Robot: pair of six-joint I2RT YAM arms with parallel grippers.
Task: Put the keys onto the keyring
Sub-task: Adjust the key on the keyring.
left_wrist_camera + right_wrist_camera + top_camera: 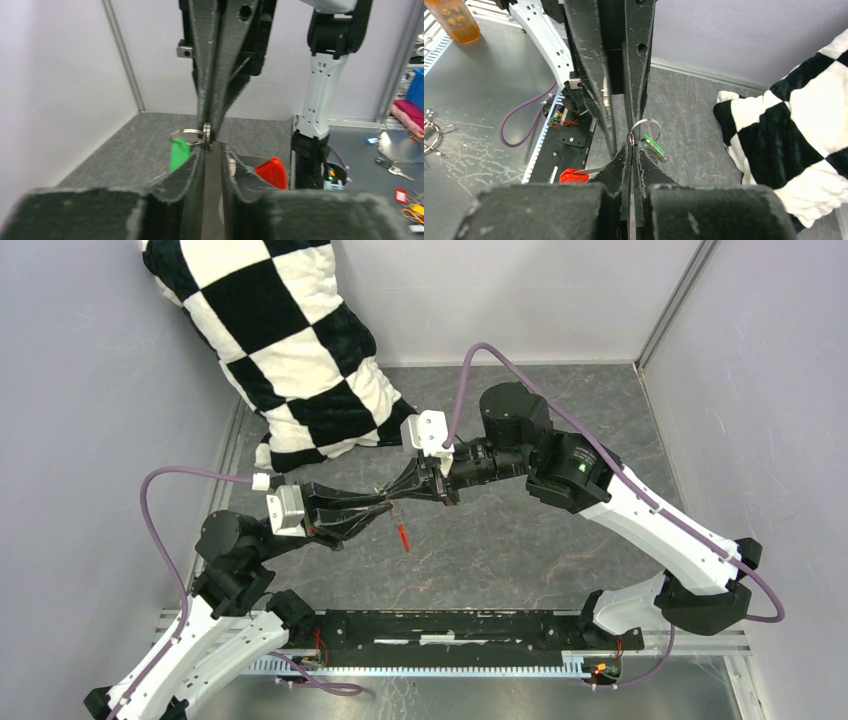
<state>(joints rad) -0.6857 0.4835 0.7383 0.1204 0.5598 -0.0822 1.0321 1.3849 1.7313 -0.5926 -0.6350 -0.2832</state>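
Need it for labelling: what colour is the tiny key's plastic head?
Bright green key head; left wrist view shows it best.

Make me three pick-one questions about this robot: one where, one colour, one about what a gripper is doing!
1. Where is the red tag? A) inside a cup B) dangling below the right gripper C) under a book
2. What colour is the head of the key? A) blue B) green C) yellow
3. The right gripper is: A) wide open B) shut on a spoon C) shut on the keyring
Answers: 1 B, it hangs under that gripper; 2 B, its plastic is green; 3 C, it pinches the ring.
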